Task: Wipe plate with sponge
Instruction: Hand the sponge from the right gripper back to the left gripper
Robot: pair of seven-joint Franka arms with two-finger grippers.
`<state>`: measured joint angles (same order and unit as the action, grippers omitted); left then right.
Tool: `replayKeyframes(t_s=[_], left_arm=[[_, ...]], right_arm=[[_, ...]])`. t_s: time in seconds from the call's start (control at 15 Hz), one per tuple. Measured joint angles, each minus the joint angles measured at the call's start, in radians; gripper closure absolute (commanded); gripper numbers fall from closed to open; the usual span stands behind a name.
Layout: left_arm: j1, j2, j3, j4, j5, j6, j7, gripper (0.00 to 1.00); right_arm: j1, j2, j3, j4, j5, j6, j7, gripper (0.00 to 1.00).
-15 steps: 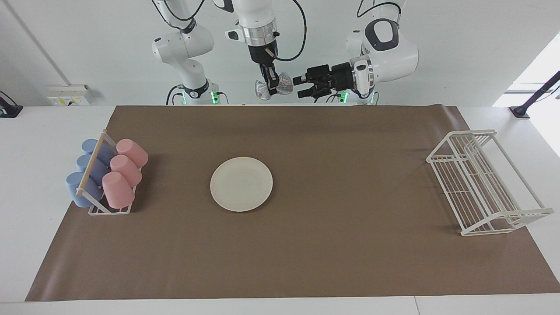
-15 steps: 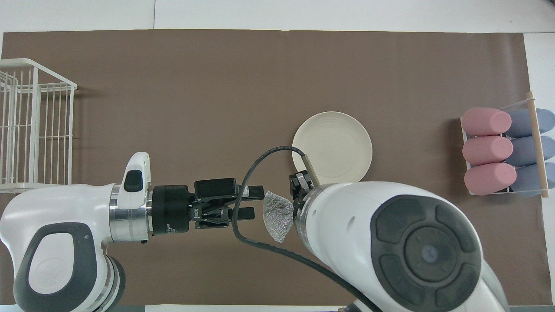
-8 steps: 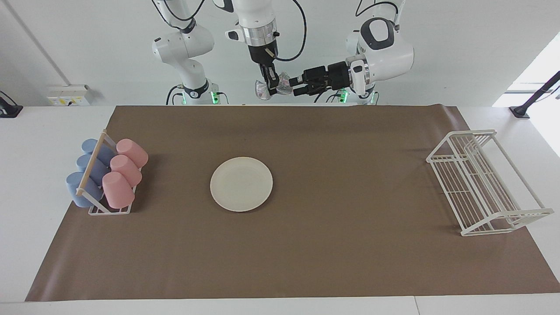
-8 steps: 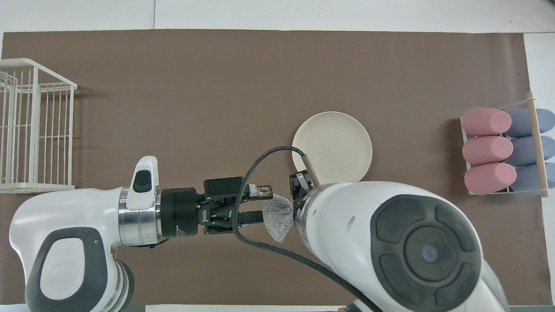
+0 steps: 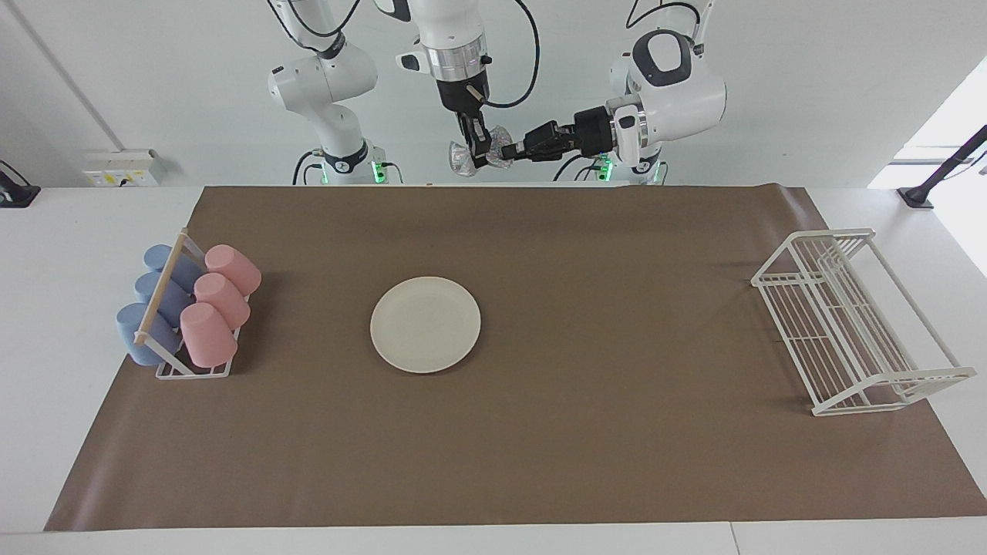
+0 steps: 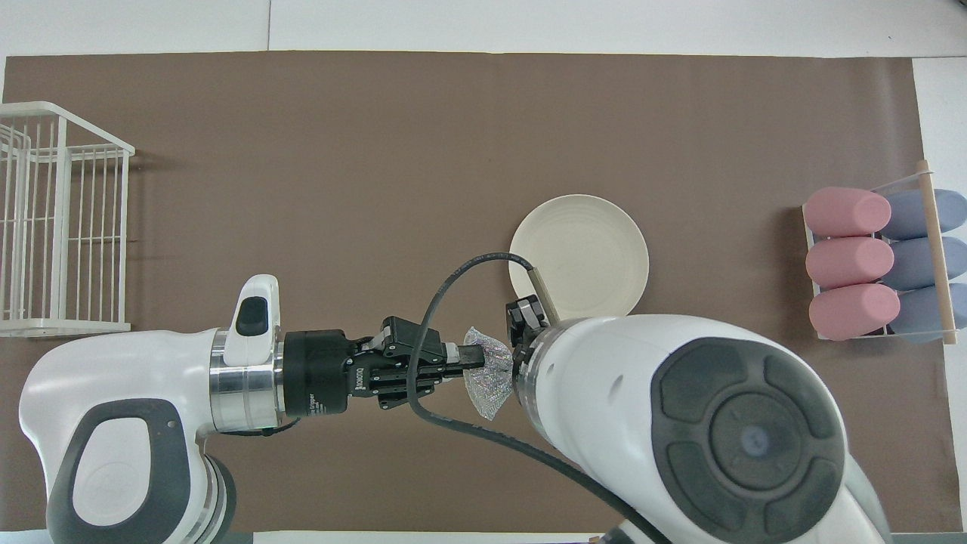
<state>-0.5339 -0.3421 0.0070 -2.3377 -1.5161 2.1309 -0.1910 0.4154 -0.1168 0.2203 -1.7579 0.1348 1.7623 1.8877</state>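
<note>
The cream-white plate (image 5: 426,324) lies flat on the brown mat (image 5: 617,432), somewhat toward the right arm's end; it also shows in the overhead view (image 6: 579,257). The silvery sponge (image 5: 460,159) hangs high in the air over the mat at the robots' end, and shows in the overhead view (image 6: 489,374) too. My right gripper (image 5: 480,154) points down and is shut on it; its fingers are partly hidden under the arm in the overhead view. My left gripper (image 5: 507,152) reaches in sideways and is shut on the sponge's other end (image 6: 472,355).
A rack of pink and blue cups (image 5: 189,308) stands at the right arm's end of the mat (image 6: 880,264). A white wire rack (image 5: 848,324) stands at the left arm's end (image 6: 53,219).
My left gripper moved in toward the sponge with open fingers and has shut on it. My right gripper kept still, holding the sponge. The plate has not moved.
</note>
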Motion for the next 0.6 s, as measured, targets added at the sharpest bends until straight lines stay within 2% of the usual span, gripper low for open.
replayKeyframes(t_s=[0.2,0.27,0.33,0.6], left_arm=[[0.000,-0.002,0.000,0.000,0.000,0.000,-0.017,1.00],[0.000,-0.003,0.000,0.000,0.000,0.000,-0.020,1.00],[0.000,-0.003,0.000,0.000,0.000,0.000,-0.023,1.00],[0.000,-0.011,0.002,0.000,0.000,0.000,-0.034,1.00]], right_arm=[[0.000,0.000,0.000,0.002,0.000,0.000,0.000,0.99],[0.000,0.000,0.000,0.002,0.000,0.000,0.000,0.45],[0.000,0.000,0.000,0.002,0.000,0.000,0.000,0.00],[-0.002,0.000,0.000,0.002,-0.018,-0.002,-0.017,0.00]])
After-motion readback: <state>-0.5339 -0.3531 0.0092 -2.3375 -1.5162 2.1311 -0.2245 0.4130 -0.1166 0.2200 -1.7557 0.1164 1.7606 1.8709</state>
